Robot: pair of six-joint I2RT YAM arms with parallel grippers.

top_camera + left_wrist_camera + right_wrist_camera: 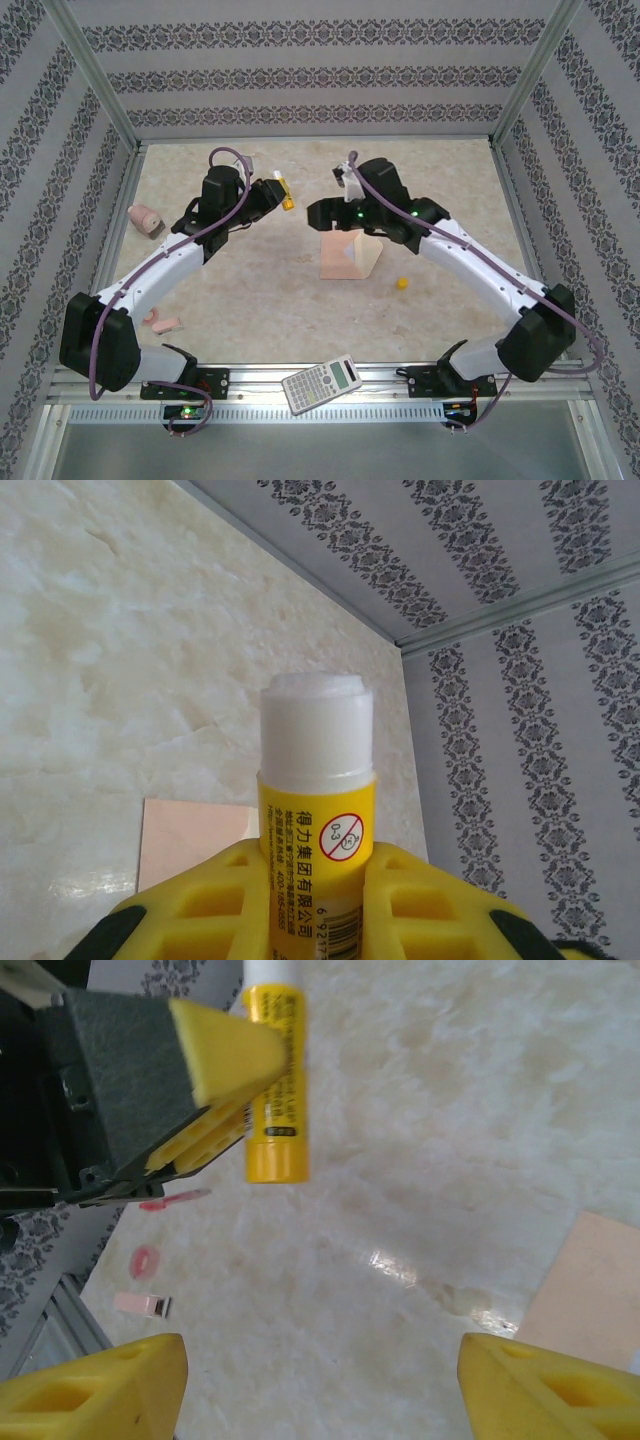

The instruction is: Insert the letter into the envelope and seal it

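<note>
Right now the left pincer (279, 192) is pinching a glue stick (317, 810) across its yellow barrel, cap off, with the white glue end bare. From above, that glue end points to about 11 o'clock and the yellow base to about 5 o'clock. The right pincer (320, 1385) hangs spread wide with nothing between its pads.

The envelope (345, 262) lies flat on the desk (250, 290) near the middle. It sits at about 4 o'clock from the left pincer and well apart from it. The right pincer is much the nearer, hovering over the envelope's 11 o'clock corner. That arm covers the envelope's upper edge, so I cannot tell its long axis or how the flap lies. Whether the letter is already inside I cannot tell either.

A small yellow cap (402, 283) rests at 3 o'clock from the envelope, near but not touching.

Twisting the glue stick's base with the right pincer looks like the step in hand. Gluing the flap after that turns on one relation: the glue end faces away from the envelope. So the left arm would need to swing toward 4 o'clock and tip the stick down, while the right pincer steadies the paper.
</note>
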